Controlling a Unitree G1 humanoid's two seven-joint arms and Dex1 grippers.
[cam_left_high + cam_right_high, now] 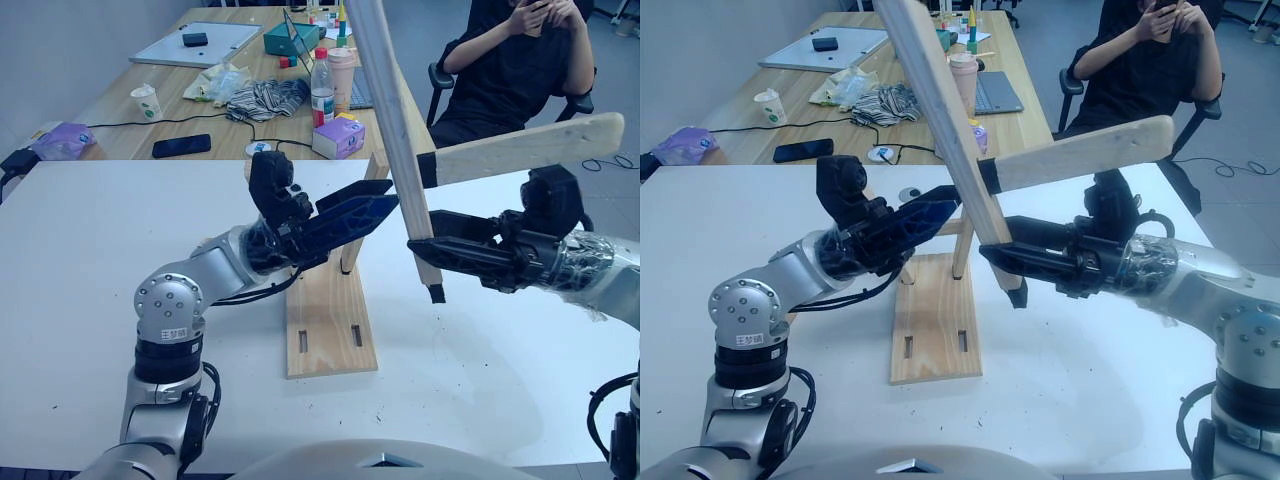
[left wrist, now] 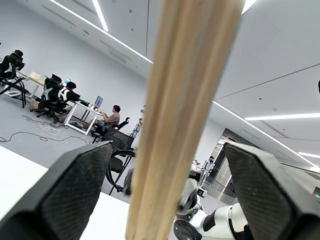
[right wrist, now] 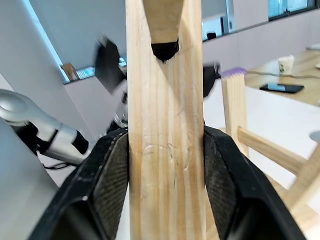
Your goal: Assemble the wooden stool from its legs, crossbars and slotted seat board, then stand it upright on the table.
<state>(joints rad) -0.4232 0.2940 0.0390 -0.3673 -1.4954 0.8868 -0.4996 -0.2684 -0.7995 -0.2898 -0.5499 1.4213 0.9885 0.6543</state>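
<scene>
The slotted seat board [image 1: 325, 335] lies flat on the white table [image 1: 90, 260]. Two upright legs joined by a crossbar [image 3: 270, 150] stand on it. Above the board my right gripper [image 1: 418, 247] is shut on a long wooden leg [image 1: 395, 140], its pads [image 3: 112, 180] pressed on both sides. That leg slants up and away, and a second leg [image 1: 530, 148] joins it at a black-wrapped joint and points right. My left gripper [image 1: 385, 212] is open just left of the long leg. In the left wrist view the leg [image 2: 185, 115] stands between the fingers [image 2: 75, 195] with gaps on both sides.
A wooden desk behind the white table carries a bottle [image 1: 322, 95], a paper cup [image 1: 147, 102], a phone [image 1: 181, 146], a purple box [image 1: 338, 137], crumpled cloth [image 1: 265, 98] and a laptop. The white table is bare to the left and right of the board.
</scene>
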